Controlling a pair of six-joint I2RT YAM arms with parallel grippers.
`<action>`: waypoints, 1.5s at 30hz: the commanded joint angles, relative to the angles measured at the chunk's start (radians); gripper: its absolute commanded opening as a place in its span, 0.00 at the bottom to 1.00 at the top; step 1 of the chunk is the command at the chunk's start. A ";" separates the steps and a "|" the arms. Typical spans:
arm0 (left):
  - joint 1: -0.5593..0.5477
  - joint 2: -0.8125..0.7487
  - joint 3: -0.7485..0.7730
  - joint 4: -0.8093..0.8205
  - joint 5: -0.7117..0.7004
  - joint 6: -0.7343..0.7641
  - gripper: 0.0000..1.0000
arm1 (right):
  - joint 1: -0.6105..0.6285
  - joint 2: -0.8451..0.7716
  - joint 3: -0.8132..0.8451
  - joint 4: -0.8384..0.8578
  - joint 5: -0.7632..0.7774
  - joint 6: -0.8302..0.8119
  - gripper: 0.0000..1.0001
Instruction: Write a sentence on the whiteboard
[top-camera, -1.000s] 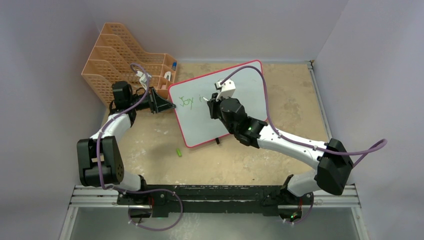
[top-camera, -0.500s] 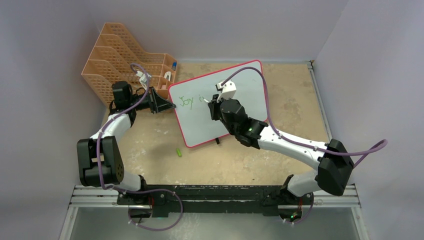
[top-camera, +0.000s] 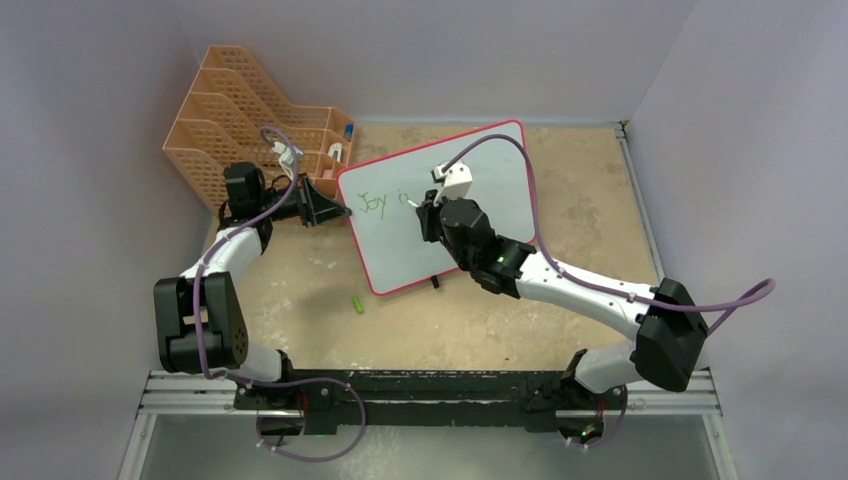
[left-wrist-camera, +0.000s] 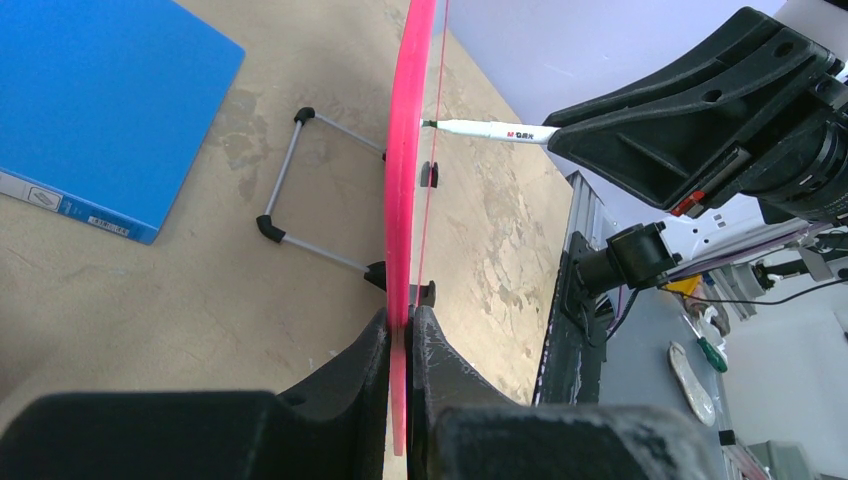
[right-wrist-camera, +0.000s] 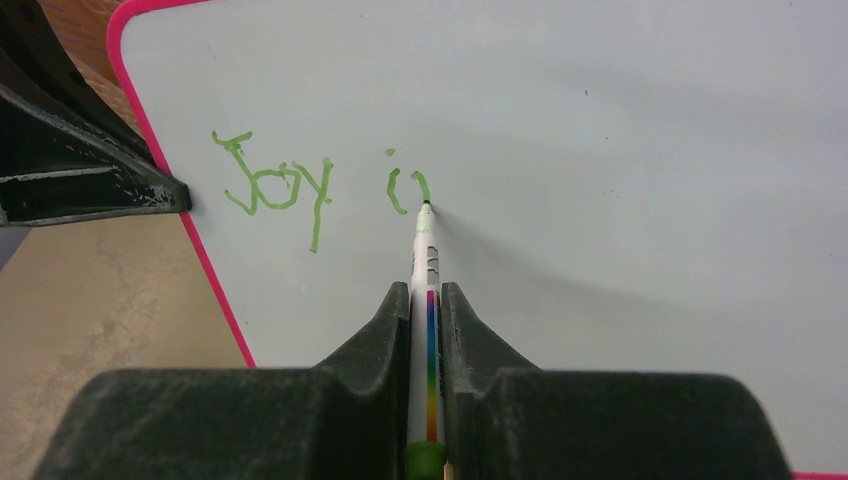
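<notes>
The whiteboard (top-camera: 490, 175) with its pink-red frame stands tilted at mid table. My left gripper (top-camera: 340, 210) is shut on its left edge; the left wrist view shows the jaws (left-wrist-camera: 400, 318) clamped on the pink rim (left-wrist-camera: 410, 150). My right gripper (top-camera: 425, 205) is shut on a white marker (right-wrist-camera: 427, 250) with a rainbow stripe, its tip touching the board (right-wrist-camera: 620, 150). The sentence (right-wrist-camera: 275, 190) reads "Joy i" plus a short curved stroke at the tip, in green. The writing also shows in the top view (top-camera: 374, 202).
An orange file rack (top-camera: 250, 130) stands at the back left behind my left gripper. A green marker cap (top-camera: 357, 304) lies on the table in front of the board. A blue folder (left-wrist-camera: 90, 110) and the board's wire stand (left-wrist-camera: 300, 210) lie behind the board.
My right gripper has shifted slightly down and right with the marker on the board. The left arm and the board have not moved.
</notes>
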 joint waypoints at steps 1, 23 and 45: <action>-0.015 -0.026 0.024 0.002 0.019 0.018 0.00 | -0.004 -0.019 -0.015 -0.041 0.013 0.013 0.00; -0.014 -0.027 0.024 0.001 0.021 0.018 0.00 | -0.004 -0.005 0.023 0.019 0.014 -0.007 0.00; -0.014 -0.024 0.025 0.003 0.019 0.018 0.00 | -0.003 -0.031 0.046 0.027 -0.011 -0.017 0.00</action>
